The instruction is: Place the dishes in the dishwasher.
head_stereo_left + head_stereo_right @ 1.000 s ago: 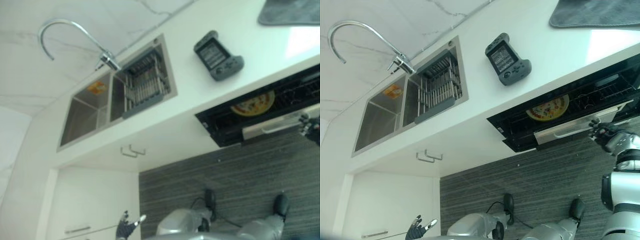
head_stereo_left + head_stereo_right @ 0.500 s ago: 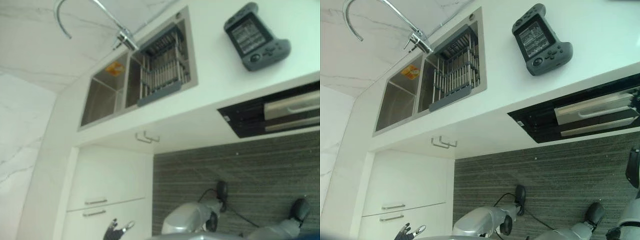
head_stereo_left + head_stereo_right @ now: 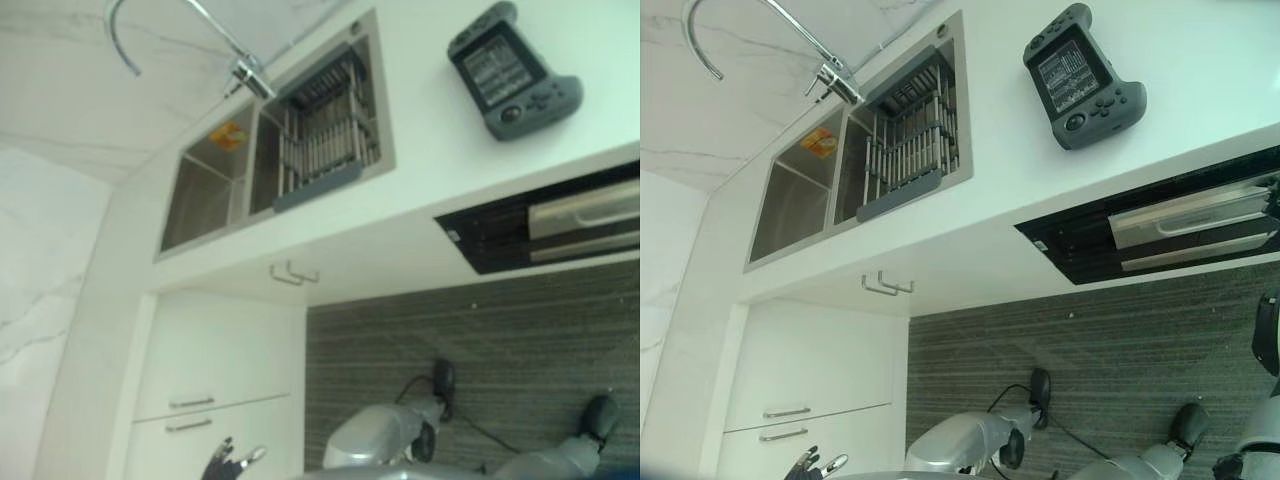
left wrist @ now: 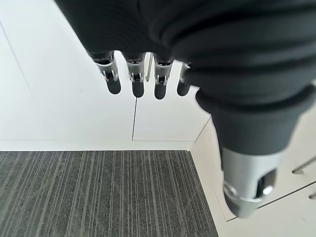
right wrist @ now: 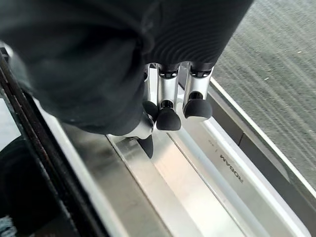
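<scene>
The dishwasher (image 3: pixel 1160 225), a black cavity with brushed-steel drawer fronts, sits under the smooth white counter (image 3: pixel 990 130). The right hand (image 5: pixel 170 106) curls its fingers against the steel drawer handle (image 5: pixel 163 168). The left hand (image 4: pixel 143 79) hangs relaxed, empty, beside white cabinets (image 4: pixel 74 108).

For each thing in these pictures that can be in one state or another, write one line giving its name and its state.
Dishwasher drawer: nearly closed, slightly proud of the counter front.
Tap: no water seen running.
Sink: no dishes seen in the basin, rack set in one side.
Cabinet drawers: closed.
Left hand: open, fingers straight, holding nothing.
Right hand: fingers curled against the drawer's steel front.
</scene>
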